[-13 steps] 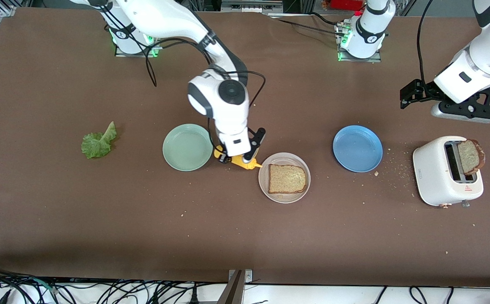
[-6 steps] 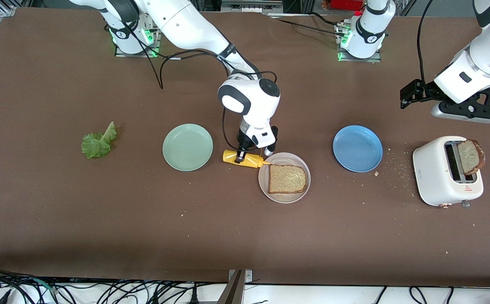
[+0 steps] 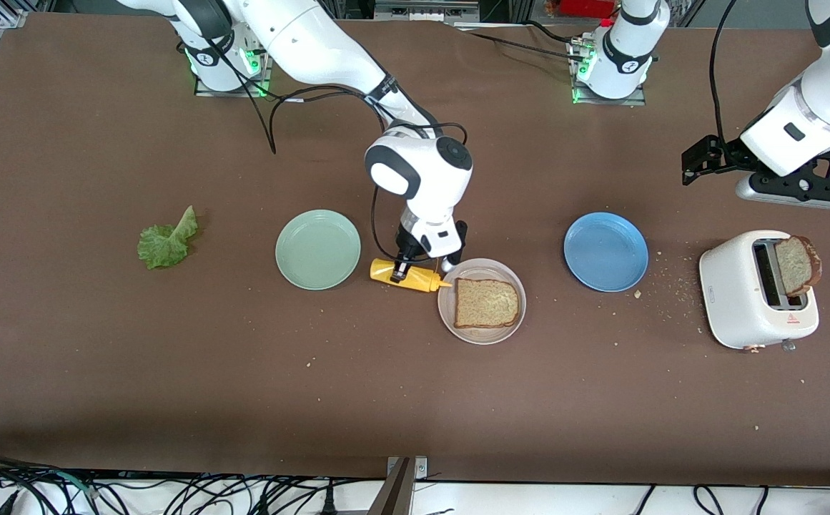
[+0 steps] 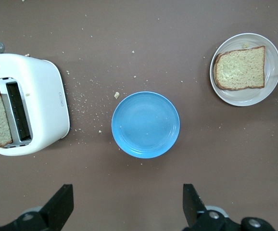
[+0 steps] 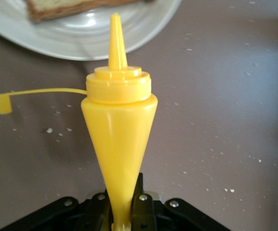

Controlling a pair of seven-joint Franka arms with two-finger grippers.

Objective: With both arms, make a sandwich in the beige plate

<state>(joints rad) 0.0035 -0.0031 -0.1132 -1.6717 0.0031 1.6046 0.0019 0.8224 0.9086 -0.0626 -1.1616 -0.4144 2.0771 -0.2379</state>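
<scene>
Right gripper (image 3: pixel 405 268) is clamped on a yellow squeeze bottle (image 3: pixel 404 275), fingers pinched tight on its body, bottle tipped over with the nozzle aimed at the rim of the beige plate (image 3: pixel 449 313); cap hangs open on its strap in the right wrist view. The bottle sits between the pale green plate (image 3: pixel 317 249) and the beige plate, nozzle tip just at the beige plate's edge. One slice of brown bread (image 3: pixel 485 303) lies flat in the beige plate. Lettuce leaf (image 3: pixel 166 243) is on the table toward the right arm's end, well apart from the plates. Blue plate (image 3: pixel 605 251) sits between the beige plate and the white toaster (image 3: pixel 747 300); a second bread slice (image 3: pixel 797 266) stands up out of a toaster slot. Left gripper (image 4: pixel 127 204) waits with fingers spread wide, above the table near the toaster, holding nothing. Crumbs lie scattered around the toaster.
</scene>
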